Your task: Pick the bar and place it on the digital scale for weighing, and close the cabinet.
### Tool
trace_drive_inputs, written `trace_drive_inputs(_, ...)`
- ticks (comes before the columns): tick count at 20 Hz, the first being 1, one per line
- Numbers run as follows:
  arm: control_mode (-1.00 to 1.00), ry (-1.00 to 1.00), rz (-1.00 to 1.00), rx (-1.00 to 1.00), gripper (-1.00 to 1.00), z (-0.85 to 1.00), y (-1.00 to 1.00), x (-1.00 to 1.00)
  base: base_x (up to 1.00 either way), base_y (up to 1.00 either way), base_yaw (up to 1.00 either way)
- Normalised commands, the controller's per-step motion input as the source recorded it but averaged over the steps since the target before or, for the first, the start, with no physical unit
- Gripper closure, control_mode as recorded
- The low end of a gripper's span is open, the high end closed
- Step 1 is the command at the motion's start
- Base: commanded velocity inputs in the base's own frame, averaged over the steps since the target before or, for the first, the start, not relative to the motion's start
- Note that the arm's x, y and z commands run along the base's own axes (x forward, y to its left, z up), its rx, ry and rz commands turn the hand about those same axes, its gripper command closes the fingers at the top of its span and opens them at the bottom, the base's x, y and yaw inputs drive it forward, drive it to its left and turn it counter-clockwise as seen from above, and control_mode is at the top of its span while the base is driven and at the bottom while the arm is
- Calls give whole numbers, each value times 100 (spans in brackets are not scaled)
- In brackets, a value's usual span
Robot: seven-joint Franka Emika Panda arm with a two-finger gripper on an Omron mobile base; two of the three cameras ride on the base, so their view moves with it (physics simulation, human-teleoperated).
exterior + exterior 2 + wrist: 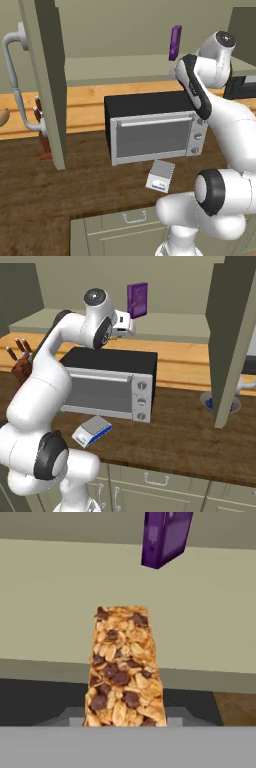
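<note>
The gripper (pixel 125 722) pinches the bar (pixel 123 667) at the cabinet shelf, purple box (pixel 165 537) at 1 o'clock beyond. Pick step looks done; next, carry it down to the scale (pixel 92 431) before the oven (pixel 110 386), then shut the door (pixel 232 336).

A: Robot body, quick?
B: Glossy white Franka-type arm (pixel 35 401), fat rounded tube segments, smooth plastic look. Black rings at the joints, w/ one big black band on the lower elbow (pixel 47 455).
A: Anything else?
B: Long black curved strip along the upper link (pixel 196 90). Round grey cap on the top joint (pixel 95 297). No cables visible.
</note>
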Motion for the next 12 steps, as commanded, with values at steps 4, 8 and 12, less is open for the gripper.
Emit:
trace_drive_inputs(4, -100, -9, 8, 0, 100, -12, 45, -100, 0, 0, 0)
trace_drive_inputs(8, -100, 0, 9, 0, 100, -1, 46, -100, 0, 0, 0)
trace_drive_inputs(12, -100, 0, 11, 0, 100, 0, 41, -100, 0, 0, 0)
